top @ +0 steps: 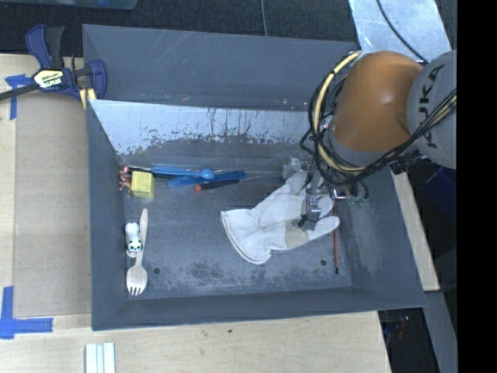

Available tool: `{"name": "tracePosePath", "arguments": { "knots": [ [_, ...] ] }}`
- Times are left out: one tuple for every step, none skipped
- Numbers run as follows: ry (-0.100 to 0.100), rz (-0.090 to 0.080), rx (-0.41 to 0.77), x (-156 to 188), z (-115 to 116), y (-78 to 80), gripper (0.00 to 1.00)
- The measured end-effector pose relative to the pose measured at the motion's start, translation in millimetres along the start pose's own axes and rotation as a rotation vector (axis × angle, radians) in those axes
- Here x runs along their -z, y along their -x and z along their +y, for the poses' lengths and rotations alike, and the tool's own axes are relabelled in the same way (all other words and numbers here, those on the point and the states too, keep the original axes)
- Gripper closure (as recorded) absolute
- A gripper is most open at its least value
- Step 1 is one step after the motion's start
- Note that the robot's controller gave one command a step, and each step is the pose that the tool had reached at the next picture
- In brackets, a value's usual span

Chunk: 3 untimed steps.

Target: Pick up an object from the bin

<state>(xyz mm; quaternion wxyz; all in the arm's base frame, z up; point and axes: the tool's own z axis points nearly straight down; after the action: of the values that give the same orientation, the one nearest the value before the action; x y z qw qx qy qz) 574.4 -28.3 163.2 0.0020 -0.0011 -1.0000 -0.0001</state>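
Observation:
My gripper [309,212] reaches down under the orange cover at the bin's right side, its tip on the right part of a crumpled white cloth [268,224]. The cloth lies on the bin floor, right of centre, and a fold of it rises along the gripper. A thin red stick [336,251] lies just right of the cloth. How the fingers stand is hidden among the cloth's folds.
Along the back wall lie a blue pen-like tool [198,176] and a yellow block [142,184]. At the left, a white plastic fork [137,273] and a small white figure [134,239] lie near the front corner. The arm enters from the right.

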Motion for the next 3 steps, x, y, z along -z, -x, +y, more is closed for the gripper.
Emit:
{"name": "tracePosePath", "arguments": {
  "knots": [
    [0.000,-0.008,0.001,5,0,1.3,0.00],
    [0.000,-0.005,0.410,-91,28,27.2,0.00],
    [-0.004,-0.014,0.574,-31,37,37.0,0.00]
  ]
}}
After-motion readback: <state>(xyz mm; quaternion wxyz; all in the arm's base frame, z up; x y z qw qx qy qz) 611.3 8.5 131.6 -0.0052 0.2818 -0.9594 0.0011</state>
